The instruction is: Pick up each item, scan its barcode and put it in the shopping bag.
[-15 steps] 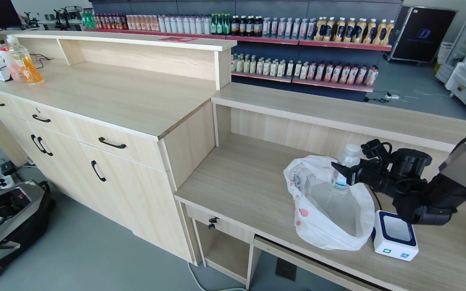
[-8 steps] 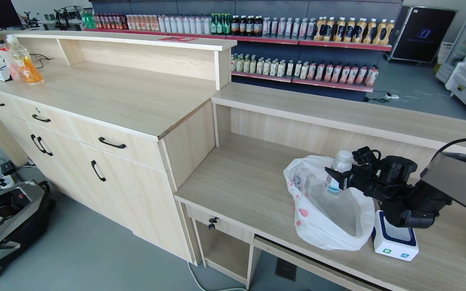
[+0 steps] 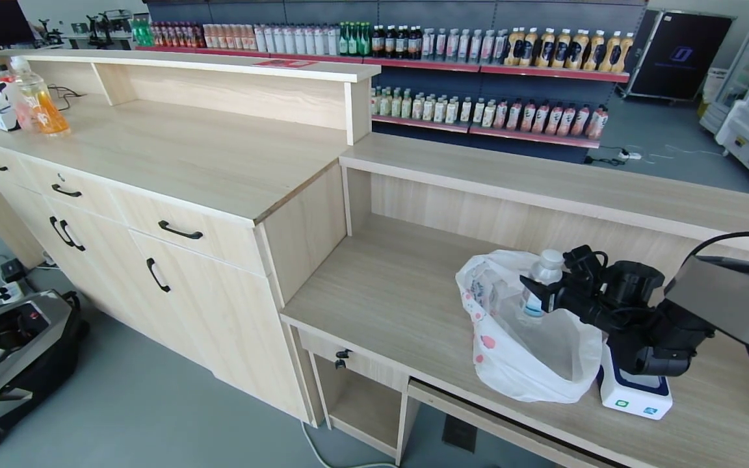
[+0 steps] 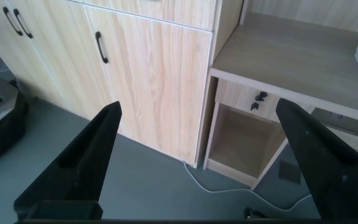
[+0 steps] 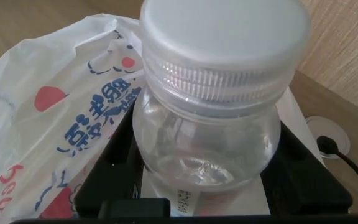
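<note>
We grip a clear, round plastic bottle (image 3: 543, 275) (image 5: 209, 118), ribbed white cap, in our right pincer (image 3: 538, 294). Our left pincer (image 4: 197, 107) gapes wide.

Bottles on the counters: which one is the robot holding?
The clear white-capped bottle, clamped in the right gripper above the shopping bag. The other bottle, with orange liquid, stands free on the upper counter at far left.
</note>
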### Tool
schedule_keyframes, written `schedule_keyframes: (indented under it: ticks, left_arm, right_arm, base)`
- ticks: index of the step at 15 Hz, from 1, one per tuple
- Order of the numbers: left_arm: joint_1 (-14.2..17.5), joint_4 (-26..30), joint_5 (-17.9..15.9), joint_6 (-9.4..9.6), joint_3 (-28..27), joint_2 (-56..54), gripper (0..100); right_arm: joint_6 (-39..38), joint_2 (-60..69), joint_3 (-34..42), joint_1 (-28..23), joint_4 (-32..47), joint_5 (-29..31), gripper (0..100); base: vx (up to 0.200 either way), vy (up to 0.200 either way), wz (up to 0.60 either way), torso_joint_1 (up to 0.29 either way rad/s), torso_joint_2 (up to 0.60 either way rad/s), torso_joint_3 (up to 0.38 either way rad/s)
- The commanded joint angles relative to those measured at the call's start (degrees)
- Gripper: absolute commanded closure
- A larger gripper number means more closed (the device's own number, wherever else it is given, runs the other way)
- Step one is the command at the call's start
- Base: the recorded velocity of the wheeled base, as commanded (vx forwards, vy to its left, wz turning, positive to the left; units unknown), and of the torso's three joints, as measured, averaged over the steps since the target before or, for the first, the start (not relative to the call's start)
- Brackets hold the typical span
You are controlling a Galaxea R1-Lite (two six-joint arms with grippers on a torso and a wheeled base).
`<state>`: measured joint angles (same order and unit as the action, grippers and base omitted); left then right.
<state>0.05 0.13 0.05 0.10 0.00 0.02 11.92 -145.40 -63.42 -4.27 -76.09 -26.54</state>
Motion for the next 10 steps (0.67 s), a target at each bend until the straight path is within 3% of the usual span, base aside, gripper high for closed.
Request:
schedule_keyframes:
  ticks: [1, 3, 4, 7, 10]
  left_arm:
    - [0.0, 0.0, 0.0, -0.01, 0.0, 0.0, 0]
    - [0.0, 0.0, 0.0, -0.01, 0.0, 0.0, 0]
    - [0.0, 0.0, 0.0, -0.01, 0.0, 0.0, 0]
    - [0.0, 0.0, 0.0, -0.01, 0.0, 0.0, 0]
    - [0.0, 0.0, 0.0, -0.01, 0.0, 0.0, 0]
  right_arm:
    - [0.1, -0.7, 0.3, -0.2, -0.1, 0.0, 100]
    - [0.0, -0.1, 0.7, -0.6, -0.3, 0.0, 100]
    - [-0.1, 0.0, 0.5, -0.7, -0.2, 0.0, 0]
    - [-0.6, 2.6, 1.5, -0.8, 1.0, -1.0, 0]
    - [-0.4, 15.1, 8.1, -0.7, 7.5, -1.9, 0]
  base:
    - [0.000, 0.000, 0.00, 0.000, 0.00, 0.000]
    - [0.000, 0.000, 0.00, 0.000, 0.00, 0.000]
    - [0.000, 0.000, 0.00, 0.000, 0.00, 0.000]
    - [0.000, 0.000, 0.00, 0.000, 0.00, 0.000]
    - [0.000, 0.000, 0.00, 0.000, 0.00, 0.000]
